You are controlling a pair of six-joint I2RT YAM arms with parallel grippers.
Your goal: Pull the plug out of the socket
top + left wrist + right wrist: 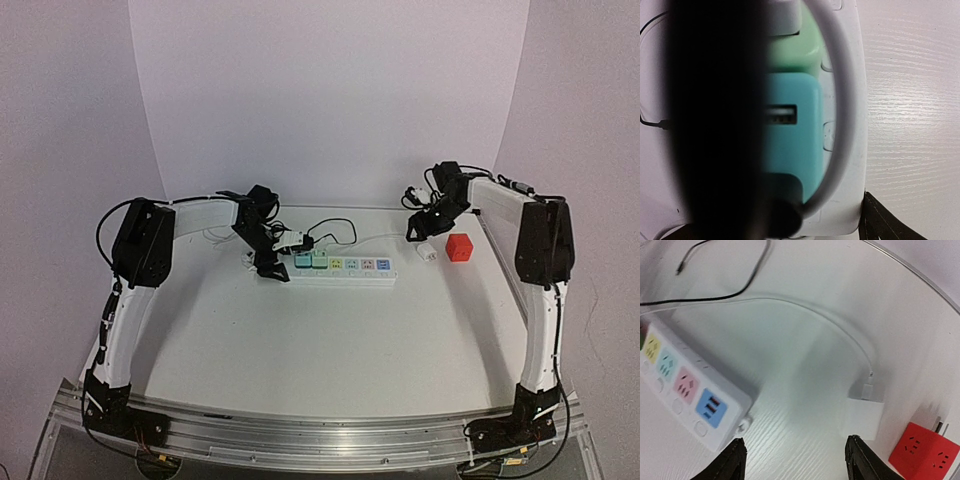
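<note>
The white power strip (340, 277) lies across the middle of the table with a row of coloured outlets. A teal and a green plug (296, 241) stand at the strip's left end. My left gripper (268, 252) is open and straddles that end. In the left wrist view its right finger (882, 220) is beside the strip (852, 100), and a dark blur covers the left. The teal plug (795, 135), a white cord (842, 145) and the green plug's edge (782, 17) show there. My right gripper (797, 462) is open and empty, above the table right of the strip (732, 432).
A small white adapter (862, 417) with a thin white cable lies just right of my right gripper, also seen in the top view (428, 252). A red cube socket (459, 247) stands beside it. White walls curve round the back of the table.
</note>
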